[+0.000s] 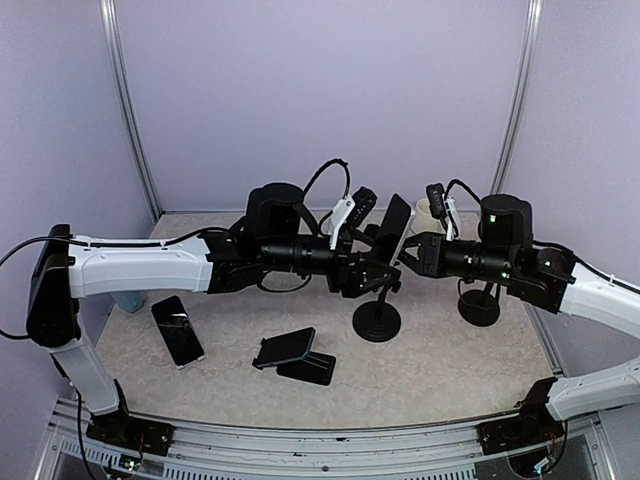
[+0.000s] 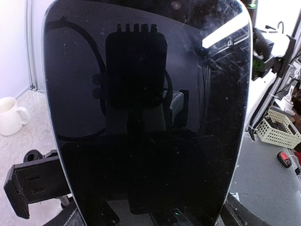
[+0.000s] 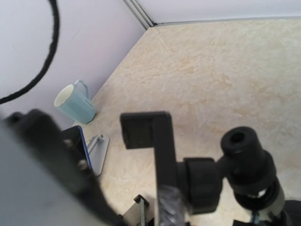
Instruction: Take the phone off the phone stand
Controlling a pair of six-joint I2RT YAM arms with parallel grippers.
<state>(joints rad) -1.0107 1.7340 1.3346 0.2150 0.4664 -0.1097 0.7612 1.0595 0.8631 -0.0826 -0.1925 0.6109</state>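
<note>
You have the phone [image 2: 146, 117] clear of the phone stand [image 1: 377, 318]; it is upright above the stand's round base, its dark screen filling the left wrist view. The stand's clamp [image 2: 29, 184] holds nothing and sits just beside the phone's lower left edge, apart from it. Your left gripper [image 1: 378, 268] appears pinched on the phone's lower end, though the contact is poorly seen. Your right gripper [image 1: 412, 248] sits just beside the phone; you cannot tell whether its jaws are spread or pressed together. A second phone [image 1: 177, 331] lies flat on the table [image 1: 450, 370], well apart to the left; a white mug [image 2: 11, 115] stands near the back wall.
</note>
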